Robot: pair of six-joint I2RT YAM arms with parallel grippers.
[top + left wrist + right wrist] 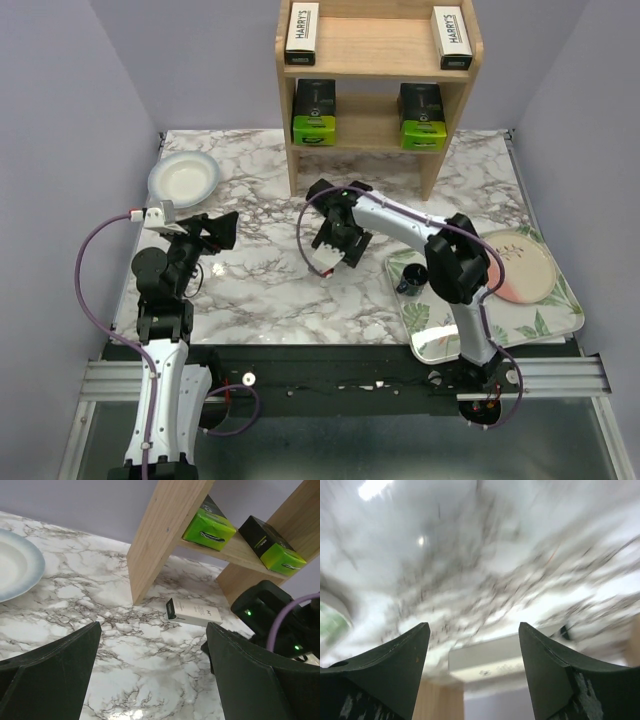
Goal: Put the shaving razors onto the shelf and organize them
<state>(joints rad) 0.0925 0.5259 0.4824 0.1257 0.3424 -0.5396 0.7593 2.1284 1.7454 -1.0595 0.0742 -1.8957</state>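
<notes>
The wooden shelf (378,48) stands at the back. Two white HARRY'S boxes (302,32) (451,37) lie on its top tier. Two black packs with lime-green ends (314,112) (422,116) sit on the lower tier and also show in the left wrist view (207,527) (272,552). A third white HARRY'S box (194,612) lies flat on the marble in front of the shelf. My right gripper (335,250) hangs over it, open, with the box (495,657) just beyond its spread fingertips; that view is blurred. My left gripper (222,232) is open and empty, to the left.
A white bowl (183,178) sits at the back left and also shows in the left wrist view (15,565). A leaf-patterned tray (560,320) at the right holds a pink plate (520,265) and a black cup (412,278). The shelf's right side panel (155,535) stands close behind the box.
</notes>
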